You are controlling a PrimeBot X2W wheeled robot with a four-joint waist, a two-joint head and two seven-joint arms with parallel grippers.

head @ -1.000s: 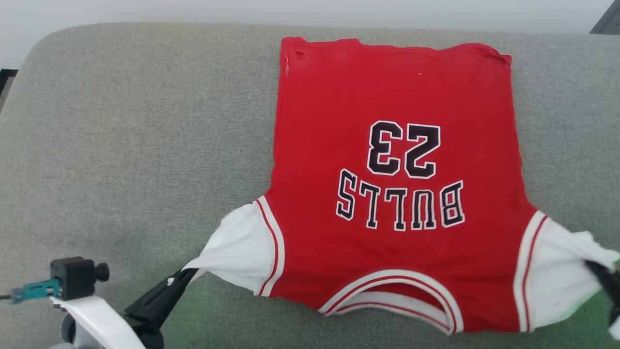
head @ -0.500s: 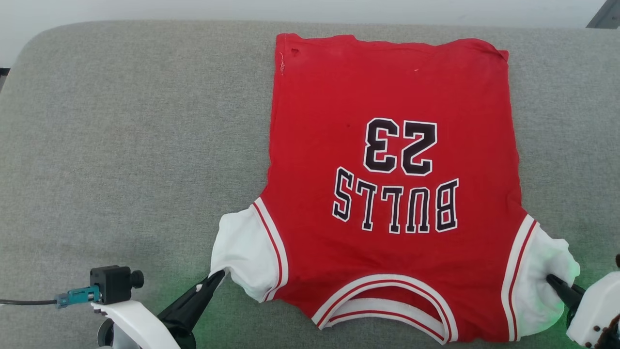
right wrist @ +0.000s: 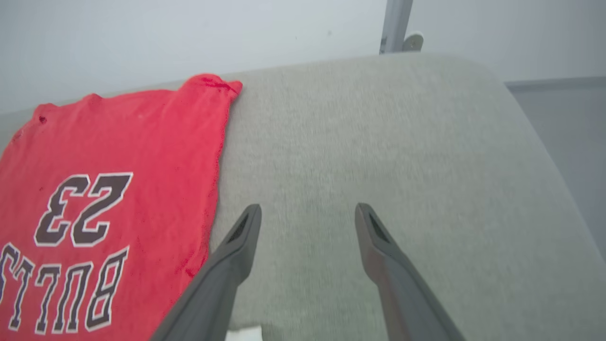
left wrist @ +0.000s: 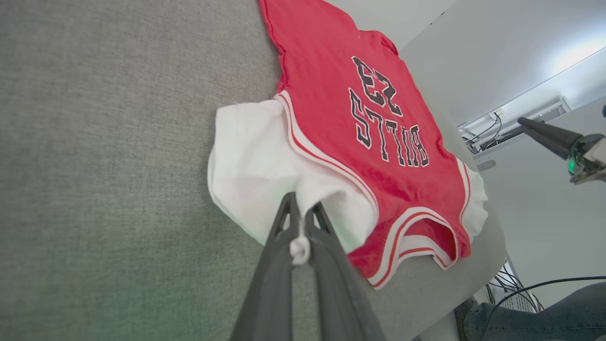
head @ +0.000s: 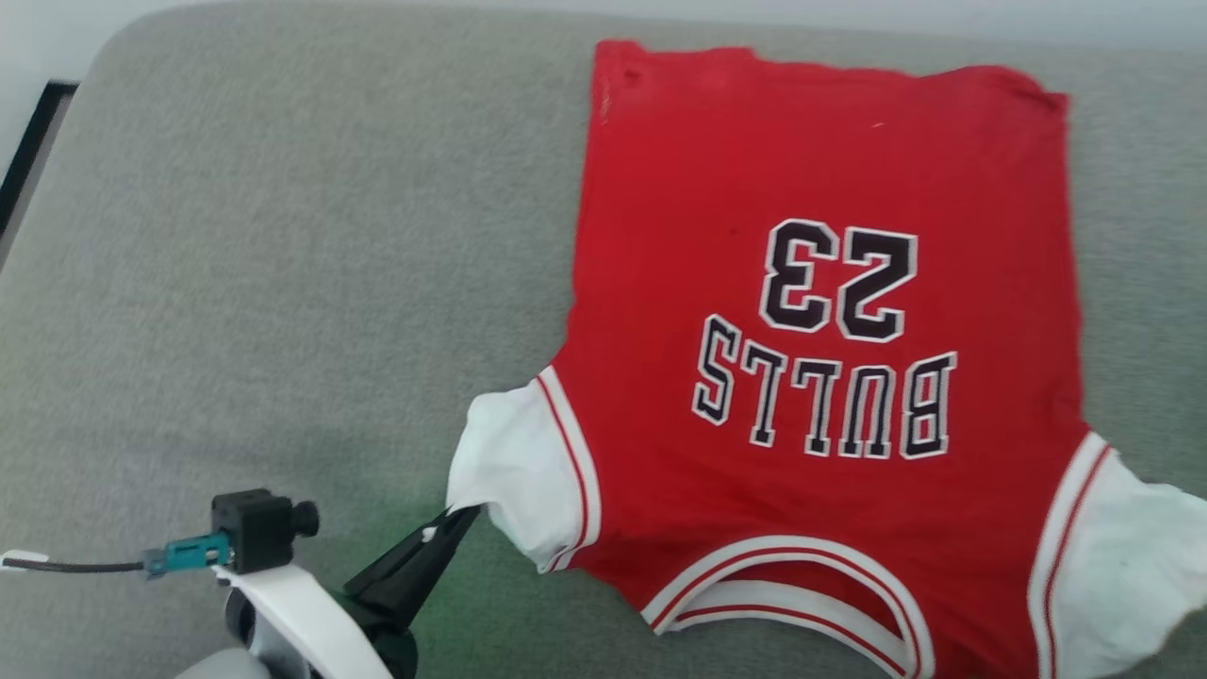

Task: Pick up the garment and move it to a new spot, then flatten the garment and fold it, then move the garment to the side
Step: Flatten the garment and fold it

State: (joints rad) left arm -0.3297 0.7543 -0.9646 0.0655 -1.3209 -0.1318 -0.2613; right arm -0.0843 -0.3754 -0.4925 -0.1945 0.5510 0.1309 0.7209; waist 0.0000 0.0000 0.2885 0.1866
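Observation:
The garment point(head: 820, 283), a red jersey with black "BULLS 23" lettering, lies face up on the grey cushion point(head: 283, 283), its collar nearest me. My left gripper point(head: 454, 517) is shut on the edge of the white sleeve point(head: 514, 471) at the shirt's left side. In the left wrist view a pinch of white cloth sits between the closed fingers point(left wrist: 284, 227) of that gripper point(left wrist: 302, 208). My right gripper point(right wrist: 307, 210) is open and hangs over bare cushion to the right of the garment point(right wrist: 109, 189), holding nothing. The other white sleeve point(head: 1122, 575) lies loose.
The cushion's rounded edges run along the far side point(head: 377, 19) and the right point(right wrist: 535, 142). A dark frame point(head: 28, 141) stands at the far left. A metal post point(right wrist: 395, 23) rises behind the cushion. A person's leg point(left wrist: 535, 322) and cables point(left wrist: 521, 289) are beside the cushion.
The head camera has shifted, so the whole picture sits further right. My right gripper has let go of the right sleeve and lifted away. The left gripper keeps its hold.

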